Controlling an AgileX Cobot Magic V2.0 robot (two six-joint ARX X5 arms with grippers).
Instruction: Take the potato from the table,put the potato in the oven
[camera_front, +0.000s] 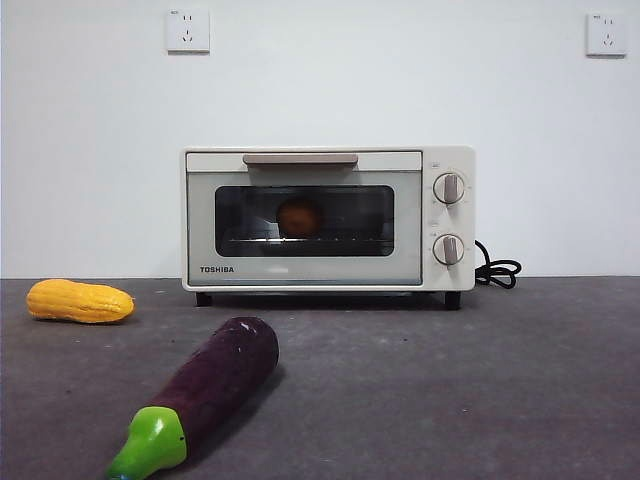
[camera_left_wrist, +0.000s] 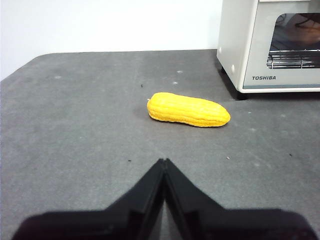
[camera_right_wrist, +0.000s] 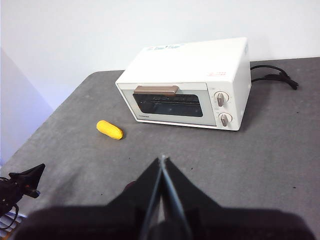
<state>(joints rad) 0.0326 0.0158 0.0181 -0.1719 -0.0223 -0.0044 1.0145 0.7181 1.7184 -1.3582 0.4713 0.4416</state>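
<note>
Since the potato (camera_front: 299, 217) already sits on the rack inside the oven (camera_front: 327, 219) with its glass door closed, the task looks finished, both the left end effector (camera_left_wrist: 164, 162) and right end effector (camera_right_wrist: 162, 159) clenched empty above the bench (camera_front: 480, 380).

Potato (camera_front: 299, 217): orange-brown, seen dimly through dark glass. Oven (camera_front: 328, 219): cream-white casing, beige bar handle (camera_front: 300, 159), two knobs (camera_front: 448, 188) in beige-grey, black brand lettering, black cord (camera_front: 497, 269). Tabletop (camera_front: 480, 380): dark grey, faintly mottled matte finish with pale specks. Corn cob (camera_left_wrist: 188, 109): bright yellow with ribbed rows of kernels. Eggplant (camera_front: 205, 390): deep purple body, vivid green stem end. Left end effector (camera_left_wrist: 164, 163) and right end effector (camera_right_wrist: 163, 159): black. Wall: white, with white sockets (camera_front: 188, 31).
</note>
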